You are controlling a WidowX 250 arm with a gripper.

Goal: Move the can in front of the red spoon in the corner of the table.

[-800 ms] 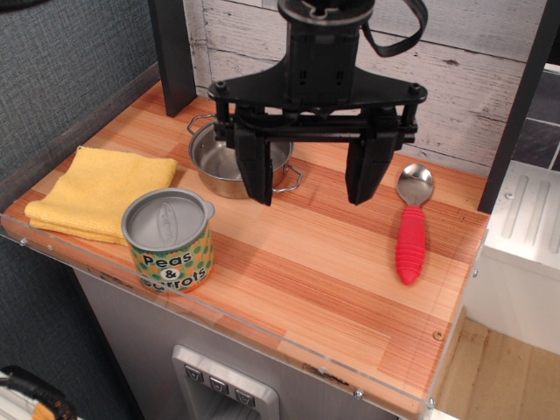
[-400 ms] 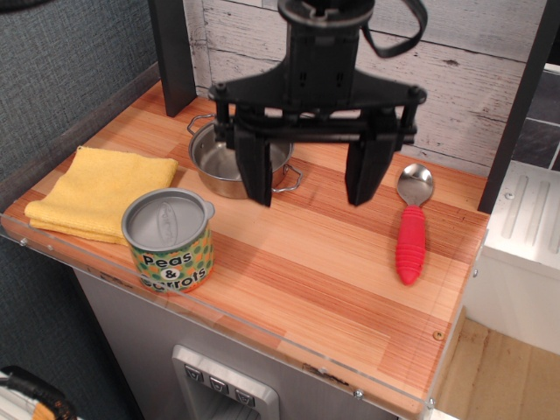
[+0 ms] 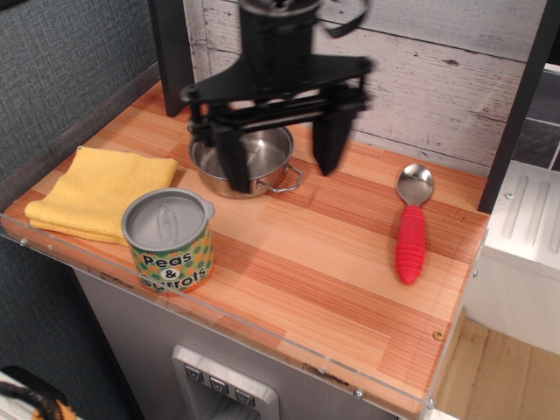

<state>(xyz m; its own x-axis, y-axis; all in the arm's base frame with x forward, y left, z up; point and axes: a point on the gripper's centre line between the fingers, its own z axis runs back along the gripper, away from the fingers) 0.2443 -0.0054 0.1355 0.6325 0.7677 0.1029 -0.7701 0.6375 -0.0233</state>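
My gripper (image 3: 278, 149) is spread wide, empty, hanging above the steel pot (image 3: 245, 157) at 12 o'clock on the table (image 3: 332, 289). Can (image 3: 168, 241) stands upright at 8 o'clock by the front edge, just beside the yellow cloth (image 3: 92, 192). Red spoon (image 3: 411, 227) lies at 3 o'clock, well apart from the can.

— What sits on the left?
— A folded yellow cloth (image 3: 96, 192), near the left edge.
— And farther back?
— A steel pot (image 3: 254, 162) with two handles, right of the cloth.
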